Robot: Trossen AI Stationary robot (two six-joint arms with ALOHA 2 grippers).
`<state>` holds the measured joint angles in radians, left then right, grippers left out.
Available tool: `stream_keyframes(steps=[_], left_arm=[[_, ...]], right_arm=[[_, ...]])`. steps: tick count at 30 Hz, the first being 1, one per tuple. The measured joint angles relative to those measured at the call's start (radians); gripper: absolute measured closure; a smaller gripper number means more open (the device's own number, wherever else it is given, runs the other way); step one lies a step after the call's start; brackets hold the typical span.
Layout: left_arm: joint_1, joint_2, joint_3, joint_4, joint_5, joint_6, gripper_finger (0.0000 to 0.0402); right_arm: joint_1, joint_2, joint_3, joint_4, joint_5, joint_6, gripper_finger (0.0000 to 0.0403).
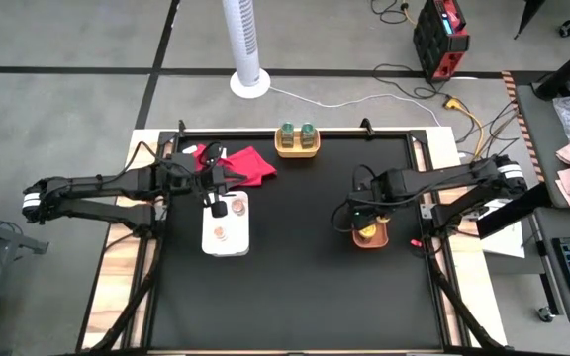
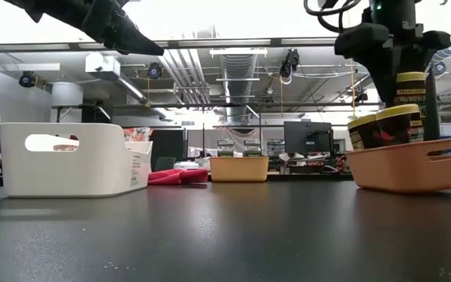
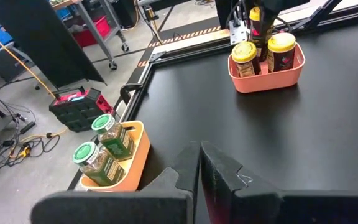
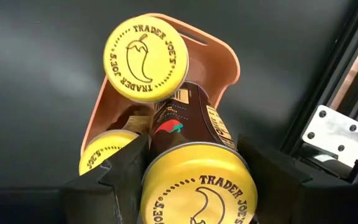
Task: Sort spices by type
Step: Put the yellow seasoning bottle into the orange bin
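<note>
My right gripper is shut on a yellow-lidded spice jar over the orange tray on the table's right. Two more yellow-lidded jars sit in that tray. My left gripper is shut and empty, hovering high above the white tray, which holds two pinkish-brown jars. Two green-lidded jars stand in the yellow tray at the far edge. My right gripper pinches the yellow-lidded jar between its two fingers, at the upper body just below the lid. The fingers come from above, pointing down. The jar stands higher than its neighbours, and its lower end is hidden behind the tray wall.
A red cloth lies near the far left, beside the white tray. Raised frame rails border the black mat. The middle and near part of the mat lie bare between the trays.
</note>
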<state>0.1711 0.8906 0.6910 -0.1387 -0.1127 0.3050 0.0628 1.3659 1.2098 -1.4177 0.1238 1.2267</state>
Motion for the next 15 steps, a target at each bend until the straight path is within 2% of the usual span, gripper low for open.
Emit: stream_keyframes(steps=[15], left_arm=[[0.000, 0.000, 0.000, 0.000, 0.000, 0.000, 0.0402]], right_arm=[[0.000, 0.000, -0.138, 0.102, -0.026, -0.037, 0.0186]])
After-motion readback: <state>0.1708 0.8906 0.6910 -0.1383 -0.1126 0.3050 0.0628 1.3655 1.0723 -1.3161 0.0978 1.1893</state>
